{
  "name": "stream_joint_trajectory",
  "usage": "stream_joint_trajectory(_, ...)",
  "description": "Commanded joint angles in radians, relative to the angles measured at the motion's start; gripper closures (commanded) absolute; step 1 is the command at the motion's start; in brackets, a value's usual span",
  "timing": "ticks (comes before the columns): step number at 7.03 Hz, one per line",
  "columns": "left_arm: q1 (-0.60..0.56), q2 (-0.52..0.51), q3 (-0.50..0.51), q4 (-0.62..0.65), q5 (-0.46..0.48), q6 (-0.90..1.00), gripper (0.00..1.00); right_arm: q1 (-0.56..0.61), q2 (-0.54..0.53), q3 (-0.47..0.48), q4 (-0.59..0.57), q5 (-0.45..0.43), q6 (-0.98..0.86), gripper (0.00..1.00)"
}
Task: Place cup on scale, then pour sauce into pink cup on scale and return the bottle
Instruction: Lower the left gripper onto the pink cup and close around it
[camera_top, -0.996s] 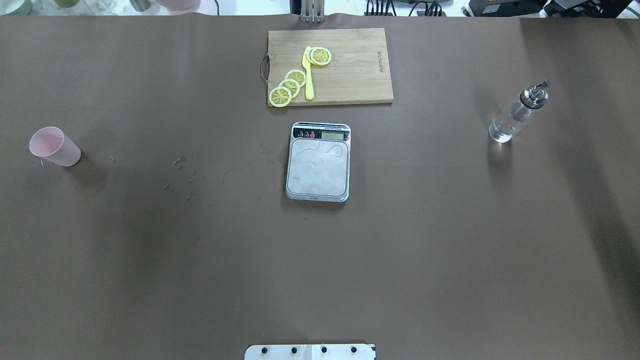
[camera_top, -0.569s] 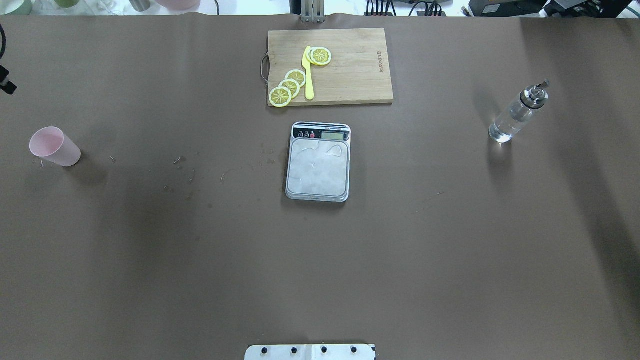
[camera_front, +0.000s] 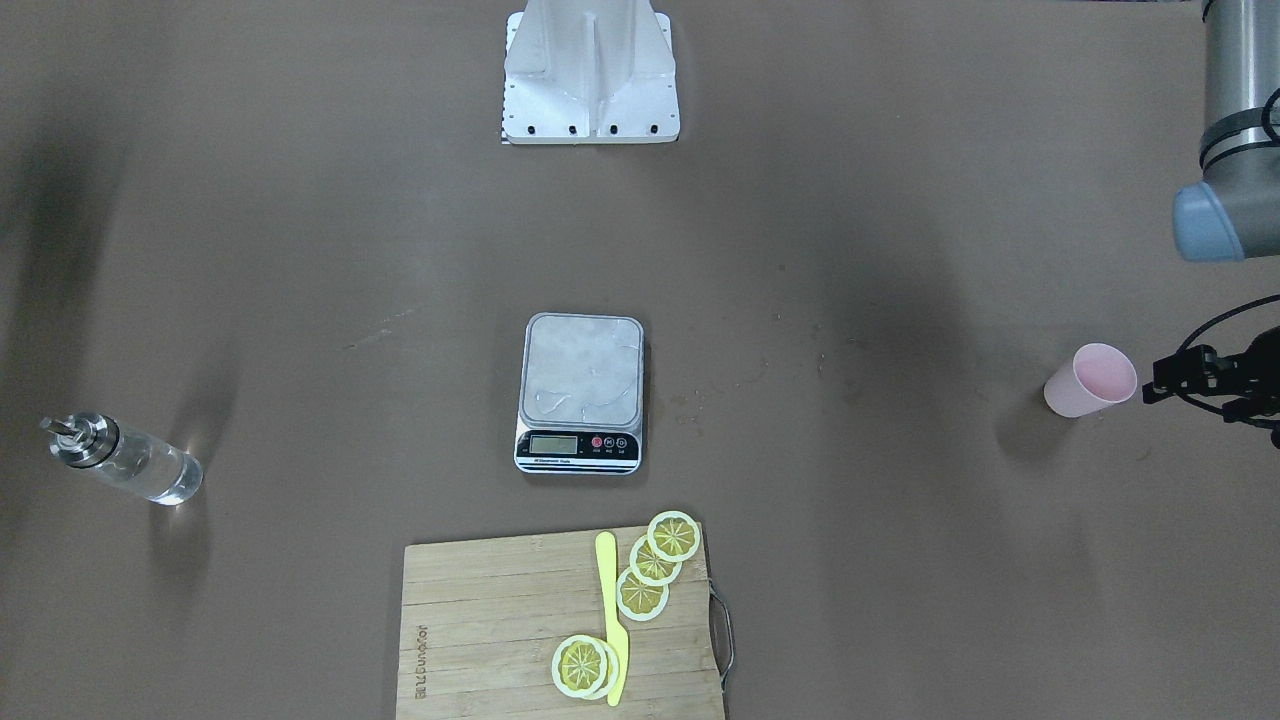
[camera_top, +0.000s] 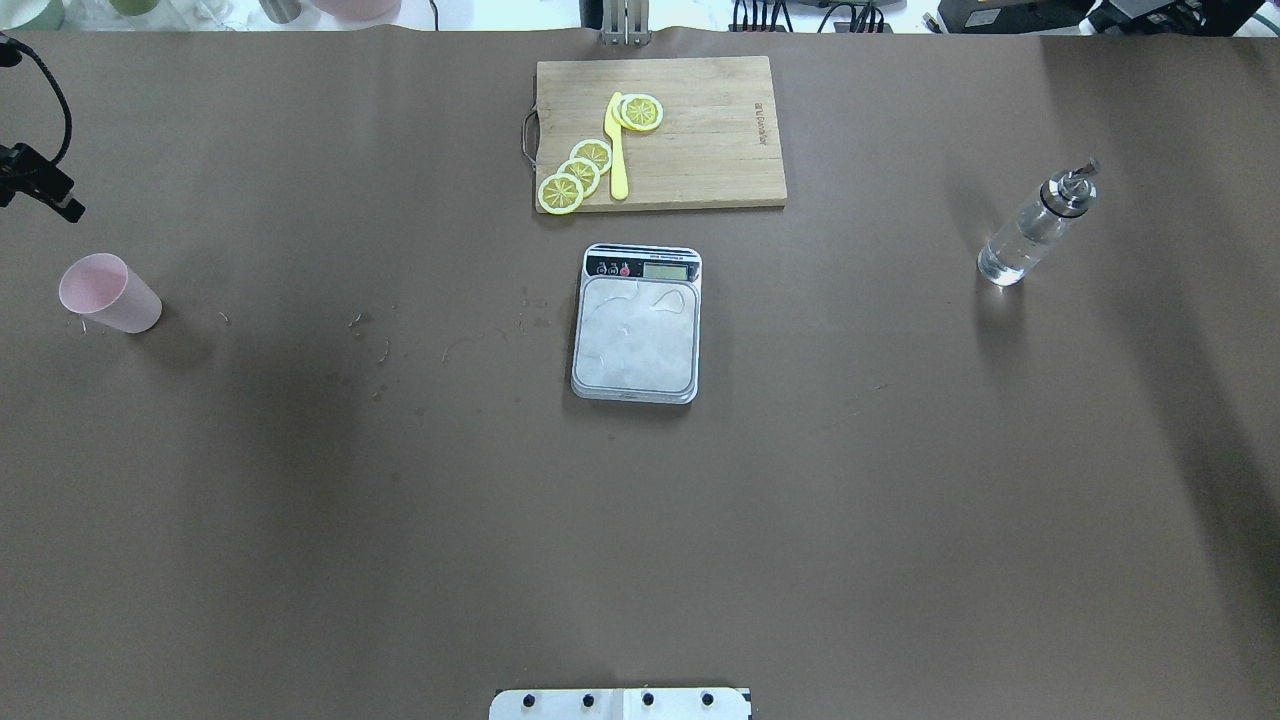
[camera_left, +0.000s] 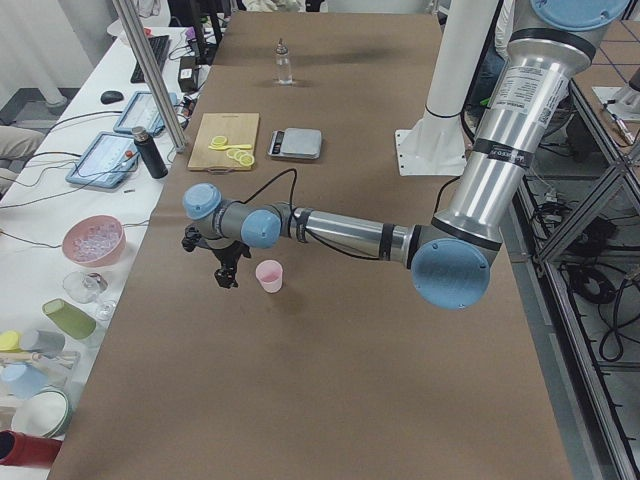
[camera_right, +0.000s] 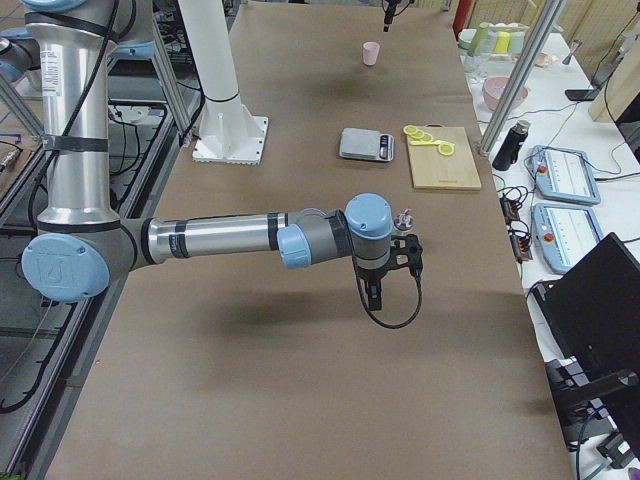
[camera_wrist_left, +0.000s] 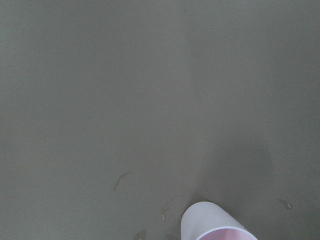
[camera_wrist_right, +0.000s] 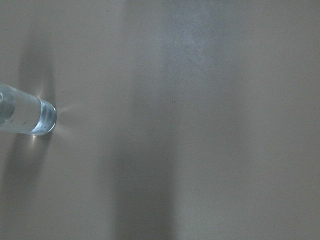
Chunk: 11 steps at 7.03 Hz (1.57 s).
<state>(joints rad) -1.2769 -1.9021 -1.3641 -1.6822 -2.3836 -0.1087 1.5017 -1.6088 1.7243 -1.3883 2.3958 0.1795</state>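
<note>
On the left end of the counter (camera_top: 400, 550), the pink cup (camera_top: 108, 293) stands beside my left end effector (camera_left: 226, 272), well apart from the central scale (camera_top: 636, 335). The bottle (camera_top: 1030, 235) stands near my right end effector (camera_right: 375, 290). I cannot tell whether either is open or closed.

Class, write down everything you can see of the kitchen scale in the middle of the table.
The scale is small and rectangular with rounded corners. Its silver, metal-looking platform bears smeared marks, nothing else. A black strip on the side nearest the cutting board holds a display, unreadable here, and small round buttons, one red. It lies flat on the brown table, apart from the board, touched by nothing else.
</note>
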Motion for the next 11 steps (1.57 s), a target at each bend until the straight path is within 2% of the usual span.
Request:
stream_joint_trajectory(1,0.014,0.018,0.0,-0.022,0.006,-0.003,0.03,0.0,0.001,0.0,0.0,-0.001,0.0,0.0)
stream_joint_trajectory(6,0.047,0.052,0.002,-0.071,0.02,-0.014,0.03,0.0,0.003,-0.002,-0.002,-0.001,-0.002,0.0)
stream_joint_trajectory(8,0.073,0.087,0.005,-0.14,0.021,-0.035,0.03,0.0,0.004,-0.015,0.0,-0.001,-0.002,0.0)
stream_joint_trajectory(11,0.083,0.094,0.005,-0.143,0.021,-0.037,0.03,-0.002,0.01,-0.022,0.0,-0.001,0.0,0.0)
